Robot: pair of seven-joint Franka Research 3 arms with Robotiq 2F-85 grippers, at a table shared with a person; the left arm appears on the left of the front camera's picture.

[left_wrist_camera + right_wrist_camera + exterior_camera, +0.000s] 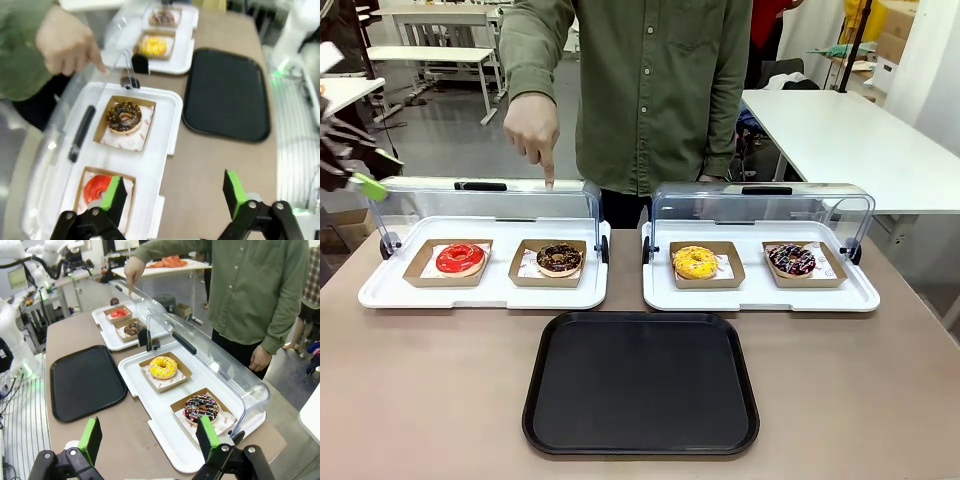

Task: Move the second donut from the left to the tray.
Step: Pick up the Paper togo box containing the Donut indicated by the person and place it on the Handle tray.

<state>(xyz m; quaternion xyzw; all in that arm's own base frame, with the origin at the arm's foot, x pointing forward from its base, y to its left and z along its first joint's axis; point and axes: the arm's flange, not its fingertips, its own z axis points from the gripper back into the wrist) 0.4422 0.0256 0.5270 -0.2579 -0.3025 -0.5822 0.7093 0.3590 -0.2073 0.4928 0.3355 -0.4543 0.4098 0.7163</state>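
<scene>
I saw my left gripper (172,192) hanging wide open, nothing between its green pads. The right gripper (149,435) stood wide open too, and empty. The dark chocolate-glazed ring donut with golden sprinkles (559,258) sat in its square brown cardboard holder (548,283) on the left white display tray (480,296), apart from the large flat black rectangular tray (640,385). A person's hand (532,128) pointed down towards that donut

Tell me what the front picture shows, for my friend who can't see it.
A person's hand points down at the chocolate donut with golden sprinkles, second from the left in a row across two open white display trays. A black tray lies on the brown table in front of them.
</scene>
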